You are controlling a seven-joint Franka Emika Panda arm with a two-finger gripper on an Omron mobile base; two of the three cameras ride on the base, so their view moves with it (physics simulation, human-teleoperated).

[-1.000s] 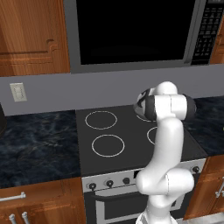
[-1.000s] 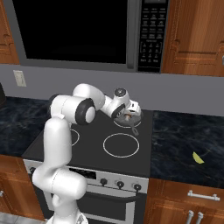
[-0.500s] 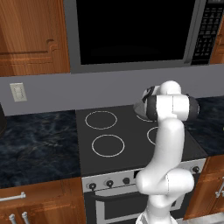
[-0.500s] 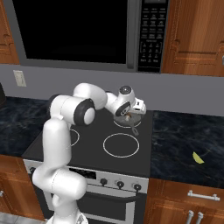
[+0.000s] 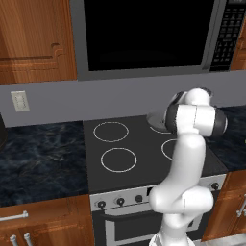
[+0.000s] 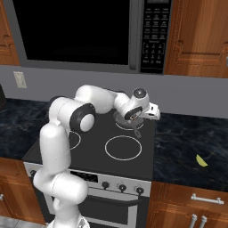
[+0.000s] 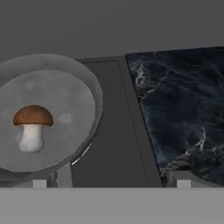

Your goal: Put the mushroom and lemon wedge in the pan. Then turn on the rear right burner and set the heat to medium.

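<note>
Grey round metal pan (image 7: 65, 87) cradles brown-capped mushroom (image 7: 33, 127); fingers (image 7: 109, 181) spread, released.

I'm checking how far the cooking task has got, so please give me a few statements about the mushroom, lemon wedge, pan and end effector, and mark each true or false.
1. The mushroom lies inside the pan. True.
2. The lemon wedge is in the pan with the mushroom. False: it lies on the dark counter right of the stove, apart from the pan.
3. The end effector is shut on the mushroom. False: it is open and holds nothing.
4. The pan sits at the rear right of the stove. True.
5. The microwave above the stove hangs open. False: its door is closed.
</note>
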